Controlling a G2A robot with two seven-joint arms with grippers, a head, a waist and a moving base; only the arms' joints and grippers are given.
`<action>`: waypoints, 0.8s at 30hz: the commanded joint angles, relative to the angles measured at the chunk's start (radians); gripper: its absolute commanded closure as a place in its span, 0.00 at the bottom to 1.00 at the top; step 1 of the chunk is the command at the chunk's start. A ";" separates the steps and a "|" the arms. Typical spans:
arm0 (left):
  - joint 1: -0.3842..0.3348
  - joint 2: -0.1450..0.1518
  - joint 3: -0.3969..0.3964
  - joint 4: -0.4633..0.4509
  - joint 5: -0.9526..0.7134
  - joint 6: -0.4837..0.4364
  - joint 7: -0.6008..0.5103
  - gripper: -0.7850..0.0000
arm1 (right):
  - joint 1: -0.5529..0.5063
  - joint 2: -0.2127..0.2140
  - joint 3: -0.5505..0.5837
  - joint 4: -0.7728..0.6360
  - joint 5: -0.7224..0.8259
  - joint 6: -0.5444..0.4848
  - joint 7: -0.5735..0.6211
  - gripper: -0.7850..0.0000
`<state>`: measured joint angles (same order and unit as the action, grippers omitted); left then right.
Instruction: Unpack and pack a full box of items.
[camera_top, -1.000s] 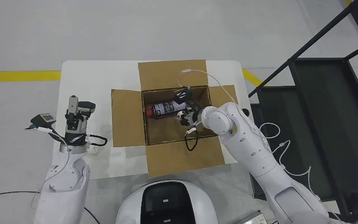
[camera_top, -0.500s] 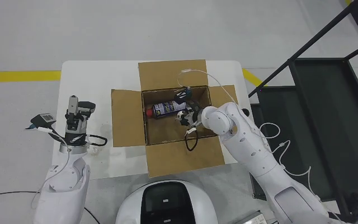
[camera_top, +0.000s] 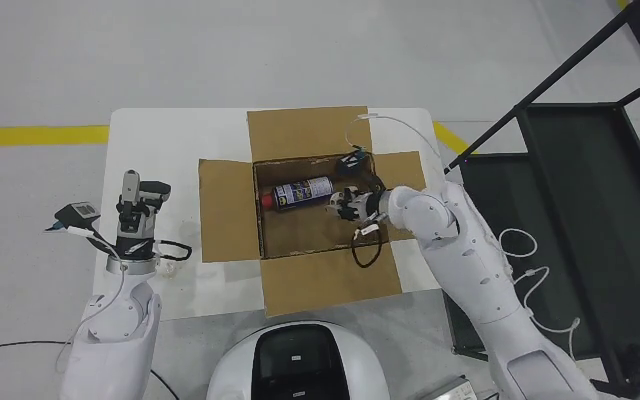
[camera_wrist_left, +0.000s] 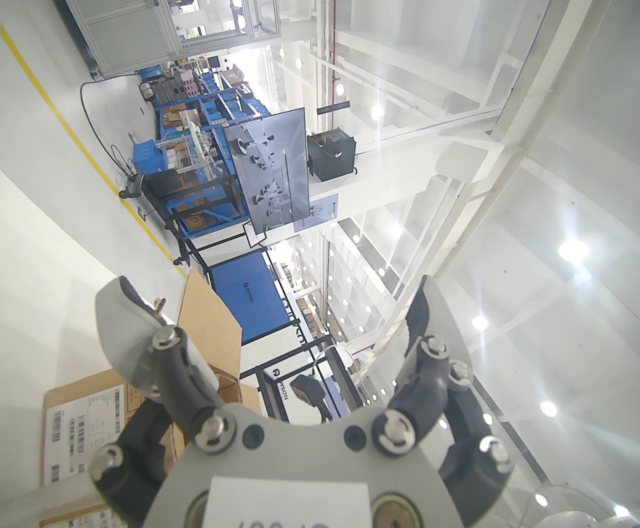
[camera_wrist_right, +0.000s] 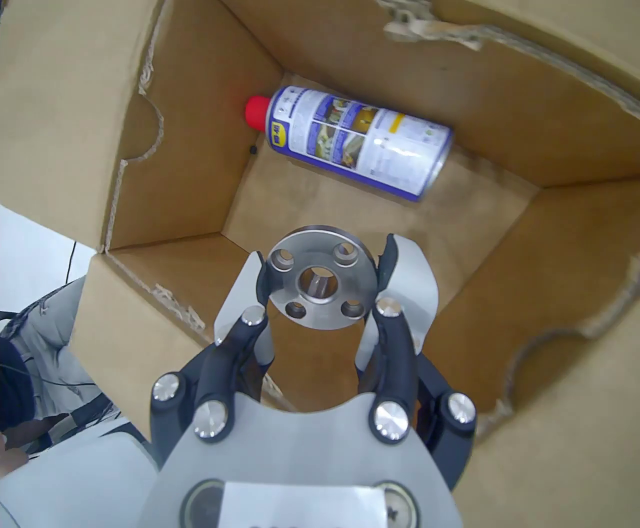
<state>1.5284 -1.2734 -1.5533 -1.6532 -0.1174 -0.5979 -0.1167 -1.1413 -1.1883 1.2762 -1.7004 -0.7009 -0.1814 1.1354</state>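
Note:
An open cardboard box (camera_top: 310, 135) stands on the white table (camera_top: 170, 140). A blue and white spray can (camera_top: 303, 192) with a red cap lies on the box floor along its far wall, also in the right wrist view (camera_wrist_right: 350, 140). My right gripper (camera_wrist_right: 325, 257) is shut on a round metal flange (camera_wrist_right: 321, 284) with a centre hole and several bolt holes, held above the box floor beside the can's base. From above, that gripper (camera_top: 345, 206) sits inside the box's right half. My left gripper (camera_wrist_left: 272, 310) stands open with nothing in it, pointing upward over the table's left part (camera_top: 131, 190).
The box's flaps (camera_top: 228, 208) are spread out on all sides. A black cable loop hangs over the table from the left arm's wrist. A black metal rack (camera_top: 560, 200) stands close to the table's right edge.
My right gripper has shifted to the right inside the box with the flange in it, away from the spray can. The left arm has not moved.

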 joint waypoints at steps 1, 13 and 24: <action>0.000 0.000 0.000 0.000 0.000 0.000 0.000 0.00 | -0.059 0.019 0.107 -0.059 0.035 -0.037 0.038 1.00; 0.000 0.000 0.000 0.000 0.000 0.000 0.000 0.00 | -0.355 0.070 0.519 -0.173 0.261 -0.119 0.042 1.00; 0.000 0.000 0.000 0.000 0.000 0.000 0.000 0.00 | -0.460 0.086 0.634 -0.082 0.319 -0.109 -0.051 1.00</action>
<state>1.5284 -1.2734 -1.5533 -1.6532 -0.1174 -0.5979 -0.1167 -1.5890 -1.1043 1.8928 -1.7860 -0.3833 -0.2971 1.0961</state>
